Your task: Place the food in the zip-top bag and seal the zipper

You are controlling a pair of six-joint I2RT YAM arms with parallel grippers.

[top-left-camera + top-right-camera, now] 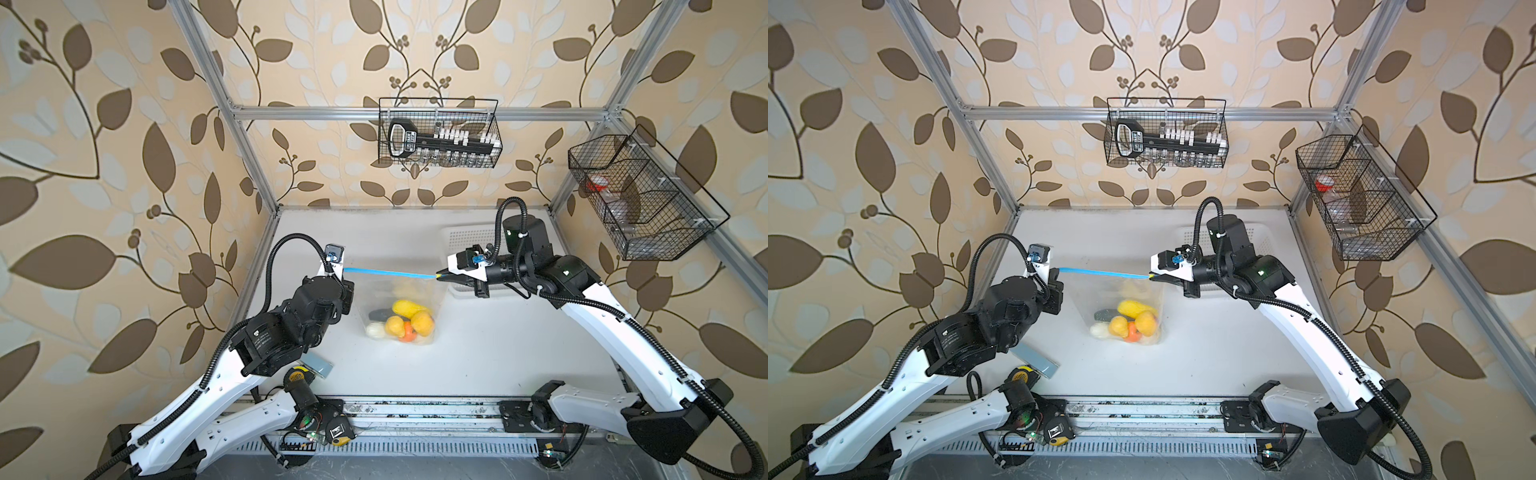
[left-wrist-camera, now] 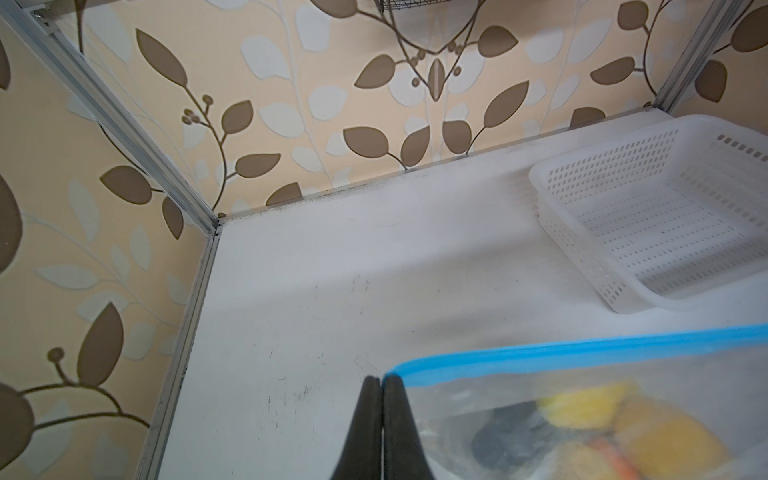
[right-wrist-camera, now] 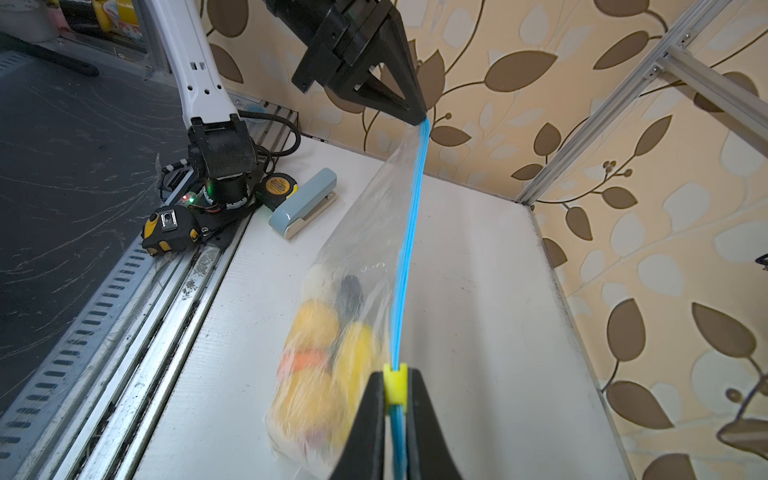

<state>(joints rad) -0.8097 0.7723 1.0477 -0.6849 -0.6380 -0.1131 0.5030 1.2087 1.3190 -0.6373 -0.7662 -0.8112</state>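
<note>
The clear zip-top bag hangs above the white table, stretched between both grippers. Its blue zipper runs taut from one to the other. The food, yellow, orange, white and dark pieces, lies bunched at the bag's bottom. My left gripper is shut on the zipper's left end. My right gripper is shut on the yellow tab at the zipper's right end.
A white perforated basket stands at the back right, under the right arm. A grey-blue stapler and a yellow tape measure lie near the front left edge. Wire baskets hang on the back and right walls.
</note>
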